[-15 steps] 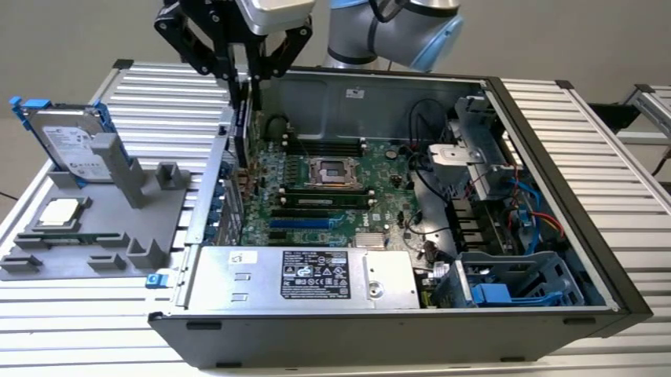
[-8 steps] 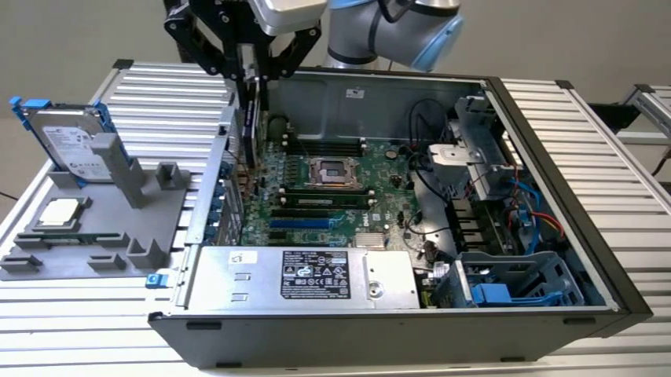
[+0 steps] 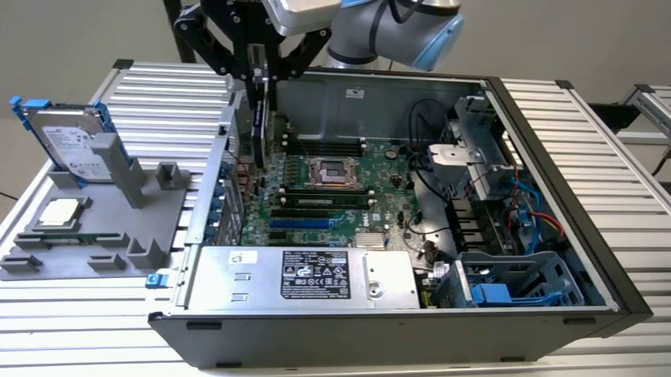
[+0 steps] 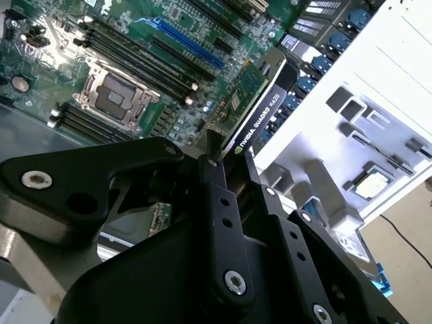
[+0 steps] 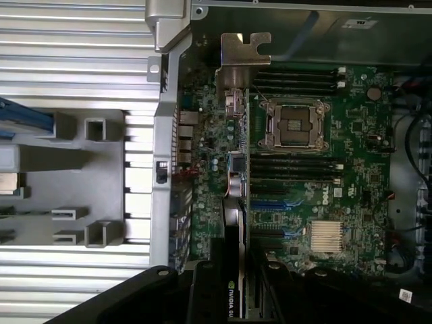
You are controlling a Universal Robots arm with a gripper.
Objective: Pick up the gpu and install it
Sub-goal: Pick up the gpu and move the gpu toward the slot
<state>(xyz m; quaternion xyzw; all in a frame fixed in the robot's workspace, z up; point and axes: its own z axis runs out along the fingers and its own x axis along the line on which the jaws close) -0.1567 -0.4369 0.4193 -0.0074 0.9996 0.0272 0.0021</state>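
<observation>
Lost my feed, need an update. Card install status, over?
Fingers shut on the gpu. It hangs upright above the motherboard, not seated. Case wall close beside its bracket.

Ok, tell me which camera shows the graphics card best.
The second wrist view: the graphics card shows its green face and black cooler edge. The first wrist view has it edge-on with its silver bracket; the exterior view, a thin dark sliver.

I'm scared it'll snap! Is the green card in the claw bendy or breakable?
Probably stiff: the gpu juts straight from the claw without sagging. Likely fragile, since its thin green board carries small bare parts. It might tip over if released, being edge-on above the motherboard.
</observation>
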